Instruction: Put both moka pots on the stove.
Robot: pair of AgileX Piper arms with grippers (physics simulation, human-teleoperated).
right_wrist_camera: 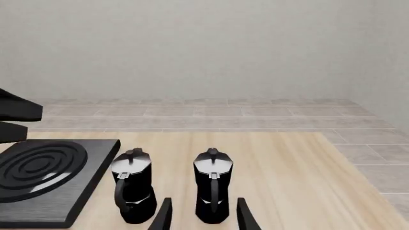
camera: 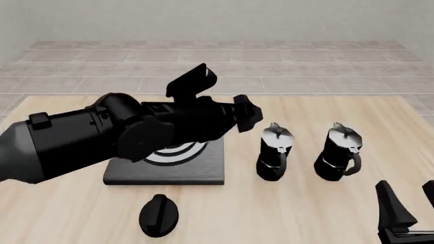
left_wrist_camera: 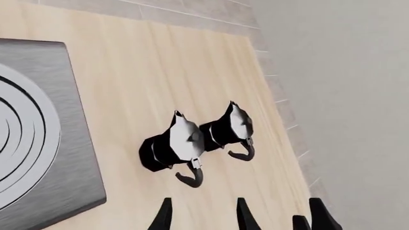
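Approach phase: both moka pots point(camera: 275, 151) point(camera: 338, 151) stand upright on the table beside the stove point(camera: 169, 165), off it.
We see the left gripper point(camera: 245, 113) over the stove and the right gripper point(right_wrist_camera: 202, 215) nearing, both spread, empty; next, a handle grasp.

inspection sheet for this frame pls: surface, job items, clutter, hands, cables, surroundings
Surface: light wooden table, bare grain.
Job's things: two glossy black moka pots with silver lids, near pot and far pot, upright, right of the flat black stove with ringed burner; neither is on it.
Clutter: black oval knob in front of the stove.
Hands: left hand above the stove, holding nothing visible; right hand open, empty, in front and to the right of the far pot.
Cables: nothing seen.
Surroundings: grey tiled floor, pale wall.
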